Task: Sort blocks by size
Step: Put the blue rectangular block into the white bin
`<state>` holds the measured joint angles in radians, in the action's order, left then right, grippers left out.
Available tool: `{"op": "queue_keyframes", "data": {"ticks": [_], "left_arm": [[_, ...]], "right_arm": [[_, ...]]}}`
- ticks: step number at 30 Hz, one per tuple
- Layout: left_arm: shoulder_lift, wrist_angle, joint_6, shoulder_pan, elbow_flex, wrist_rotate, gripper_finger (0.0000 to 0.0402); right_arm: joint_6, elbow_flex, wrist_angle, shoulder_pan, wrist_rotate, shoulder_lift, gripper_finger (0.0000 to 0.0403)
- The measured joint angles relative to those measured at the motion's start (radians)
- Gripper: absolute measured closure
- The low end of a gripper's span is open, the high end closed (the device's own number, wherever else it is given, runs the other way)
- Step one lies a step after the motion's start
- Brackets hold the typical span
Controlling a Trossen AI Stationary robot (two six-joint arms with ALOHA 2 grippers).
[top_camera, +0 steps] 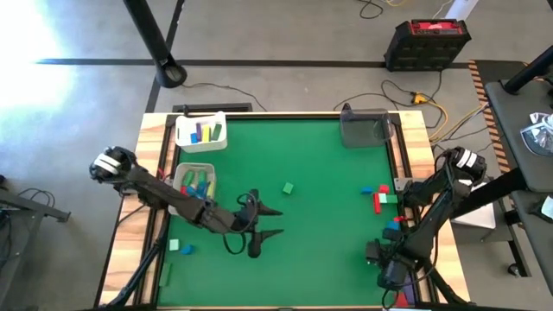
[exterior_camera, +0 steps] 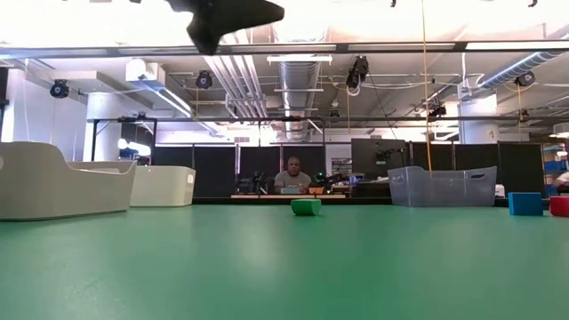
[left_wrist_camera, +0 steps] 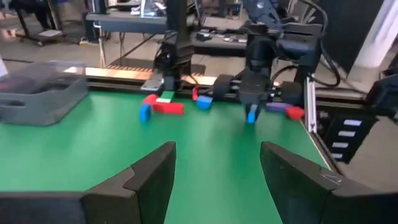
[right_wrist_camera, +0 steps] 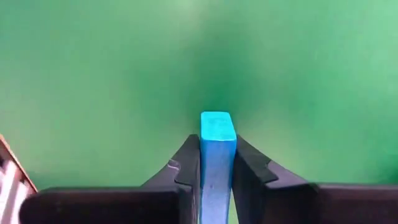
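Observation:
My right gripper (right_wrist_camera: 217,146) is near the table's right front (top_camera: 373,253), shut on a blue bar block (right_wrist_camera: 217,134); the left wrist view shows that block (left_wrist_camera: 252,115) too. My left gripper (top_camera: 270,221) hovers open over the mat's middle front, with nothing between its fingers (left_wrist_camera: 214,180). A green block (top_camera: 287,187) lies alone on the mat mid-table, also in the low view (exterior_camera: 305,206). Red, blue and green blocks (top_camera: 380,197) lie clustered at the right. My right gripper pinches the blue bar's two long sides (right_wrist_camera: 217,162) between its two fingers. The fingers point down from above and lie along the bar. The bar stands upright, its free end (right_wrist_camera: 217,124) sticking out below the fingertips toward the mat; whether it touches the mat I cannot tell.
Two white trays with blocks stand at the left, one at the far corner (top_camera: 200,131) and one nearer (top_camera: 194,181). A clear grey tray (top_camera: 363,128) stands at the far right. Loose blocks (top_camera: 177,248) lie at the front left. Wooden rails edge the mat.

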<state>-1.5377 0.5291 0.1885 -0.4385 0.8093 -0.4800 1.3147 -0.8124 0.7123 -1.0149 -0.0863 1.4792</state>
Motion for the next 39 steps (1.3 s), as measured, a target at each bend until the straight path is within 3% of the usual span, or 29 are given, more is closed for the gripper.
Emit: {"op": "queue_keyframes", "data": {"ticks": [4, 11, 17, 21, 24, 32, 39], "left_arm": [[-0.108, 0.102, -0.024, 0.006, 0.022, -0.001, 0.0183], [-0.279, 0.079, -0.112, 0.028, 0.151, -0.057, 0.017], [-0.397, 0.077, -0.198, 0.031, 0.294, -0.021, 0.0141], [-0.47, 0.076, -0.246, 0.031, 0.411, 0.004, 0.0136], [-0.501, 0.077, -0.294, 0.022, 0.481, 0.012, 0.0145], [-0.492, 0.102, -0.364, -0.001, 0.512, 0.019, 0.0207], [-0.49, 0.111, -0.364, -0.008, 0.519, 0.01, 0.0301]], "right_arm": [[-0.107, -0.026, 0.004, 0.037, 0.186, -0.049, 0.0354], [-0.486, -0.169, -0.006, 0.144, 0.57, -0.115, 0.0348], [-0.903, -0.267, -0.219, 0.2, 0.795, -0.136, 0.0348], [-1.134, -0.26, -0.444, 0.23, 0.814, -0.136, 0.0348], [-1.199, -0.258, -0.516, 0.249, 0.813, -0.136, 0.0348], [-1.178, -0.242, -0.579, 0.259, 0.826, -0.136, 0.0348], [-1.201, -0.222, -0.628, 0.258, 0.878, -0.137, 0.0348]]}}
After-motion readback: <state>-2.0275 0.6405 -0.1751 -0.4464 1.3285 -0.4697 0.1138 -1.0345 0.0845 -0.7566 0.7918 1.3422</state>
